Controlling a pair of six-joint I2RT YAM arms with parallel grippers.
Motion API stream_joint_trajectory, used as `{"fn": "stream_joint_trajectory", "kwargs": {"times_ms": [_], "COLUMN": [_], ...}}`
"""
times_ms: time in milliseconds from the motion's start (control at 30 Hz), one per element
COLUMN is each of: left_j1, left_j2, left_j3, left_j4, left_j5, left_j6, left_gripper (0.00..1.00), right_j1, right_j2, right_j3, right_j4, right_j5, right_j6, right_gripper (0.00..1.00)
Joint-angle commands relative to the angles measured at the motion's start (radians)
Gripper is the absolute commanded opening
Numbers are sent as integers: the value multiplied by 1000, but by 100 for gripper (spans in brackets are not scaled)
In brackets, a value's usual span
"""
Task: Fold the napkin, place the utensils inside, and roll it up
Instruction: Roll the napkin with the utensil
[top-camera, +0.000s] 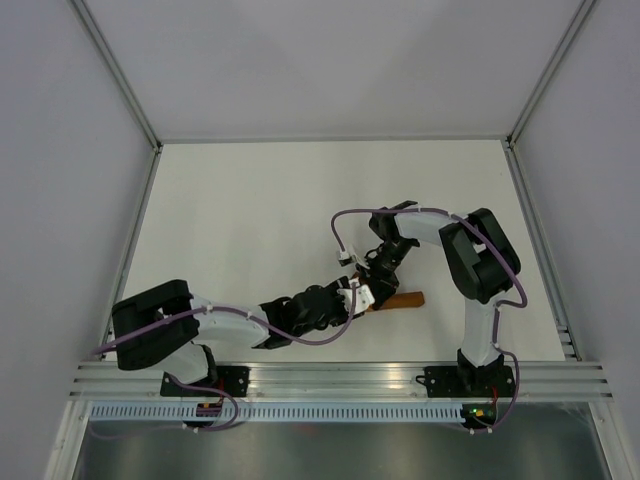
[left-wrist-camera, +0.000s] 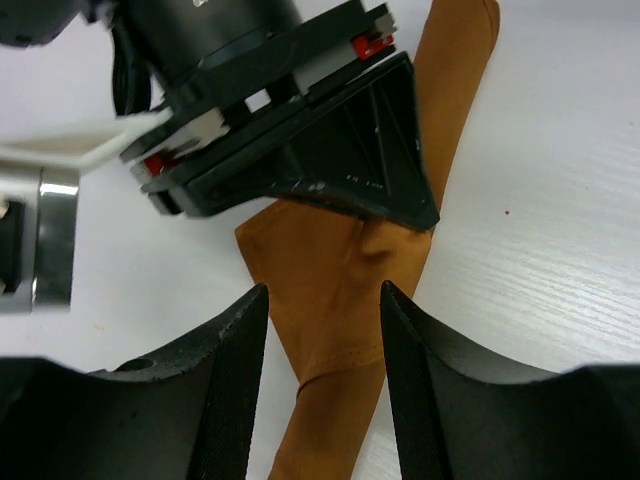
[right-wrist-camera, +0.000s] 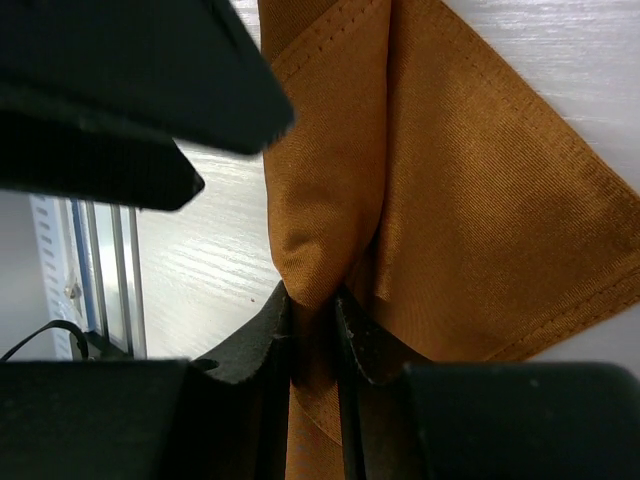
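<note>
The rust-orange napkin (top-camera: 404, 300) lies near the table's front edge as a narrow folded roll, mostly hidden under both grippers in the top view. In the left wrist view the napkin (left-wrist-camera: 340, 280) runs as a long strip between my fingers. My left gripper (left-wrist-camera: 325, 300) is open and is held above the strip. My right gripper (right-wrist-camera: 312, 300) is shut on a raised fold of the napkin (right-wrist-camera: 480, 220). In the top view the left gripper (top-camera: 357, 297) and the right gripper (top-camera: 377, 283) sit close together. The utensils are hidden.
The right gripper's black body (left-wrist-camera: 300, 150) hangs just beyond my left fingers. The left gripper's finger (right-wrist-camera: 130, 90) fills the upper left of the right wrist view. The aluminium rail (top-camera: 340, 380) runs along the near edge, and enclosure walls (top-camera: 60, 200) surround the white table (top-camera: 250, 220).
</note>
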Motion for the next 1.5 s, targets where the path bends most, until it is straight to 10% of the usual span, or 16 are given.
{"fn": "stream_joint_trajectory", "kwargs": {"times_ms": [0,667,867,1200,1467], "left_j1": [-12,-32,-29,82,189], "left_j2": [51,261,307,326,345], "left_j3": [79,157,202,219,225], "left_j4": [-44,-67,-154,-268,-291], "left_j5": [83,158,221,459,622], "left_j6": [121,149,124,-26,-121], "left_gripper": [54,51,12,2,2], "right_j1": [-1,-12,-15,-71,-213], "right_j2": [89,125,136,-26,-227], "right_j3": [-37,4,28,44,22], "right_j4": [85,68,65,117,252], "right_j5": [187,181,170,112,40], "right_j6": [-51,-44,-28,57,187], "right_gripper": [1,1,1,47,51]}}
